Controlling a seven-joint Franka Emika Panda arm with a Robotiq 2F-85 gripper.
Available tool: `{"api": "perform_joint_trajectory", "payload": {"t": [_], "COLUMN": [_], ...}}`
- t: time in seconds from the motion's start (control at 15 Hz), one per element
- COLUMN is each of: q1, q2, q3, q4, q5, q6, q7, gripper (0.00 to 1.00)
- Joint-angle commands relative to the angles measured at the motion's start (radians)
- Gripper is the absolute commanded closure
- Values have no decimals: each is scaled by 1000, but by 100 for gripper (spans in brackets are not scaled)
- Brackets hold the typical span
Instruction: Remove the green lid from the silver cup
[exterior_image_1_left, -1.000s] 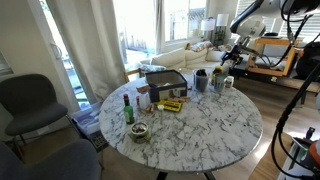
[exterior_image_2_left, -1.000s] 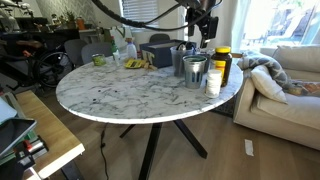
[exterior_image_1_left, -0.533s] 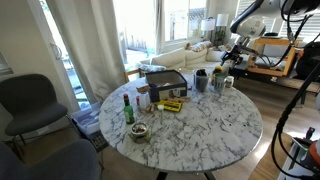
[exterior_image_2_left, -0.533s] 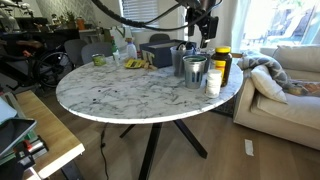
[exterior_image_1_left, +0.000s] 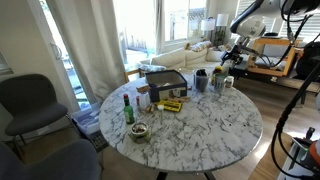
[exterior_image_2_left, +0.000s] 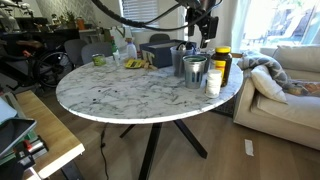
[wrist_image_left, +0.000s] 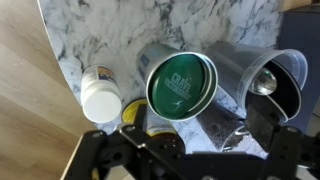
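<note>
Marble tabletop (wrist_image_left: 120, 25) carries the silver cup (wrist_image_left: 153, 55) near its edge, green lid (wrist_image_left: 181, 86) lying inside its mouth, while the hand (wrist_image_left: 190, 150) hovers above, fingers spread, apparently aligned to straddle it.

Green lid (wrist_image_left: 181, 85), round, lying inside silver cup (wrist_image_left: 160, 52), upright
</note>
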Motion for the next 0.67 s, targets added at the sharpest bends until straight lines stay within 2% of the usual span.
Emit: {"api": "perform_joint_trajectory", "payload": {"t": [0.0, 0.2, 0.6], "q1": [-13, -21, -14], "q2": [12, 21, 20], "q3": [14, 20, 14], "q4": [5, 0, 6], "q5": [-4, 5, -13], "q6": [4, 16, 1], "q7": [-17, -47, -20], "gripper": [0, 0, 0]}}
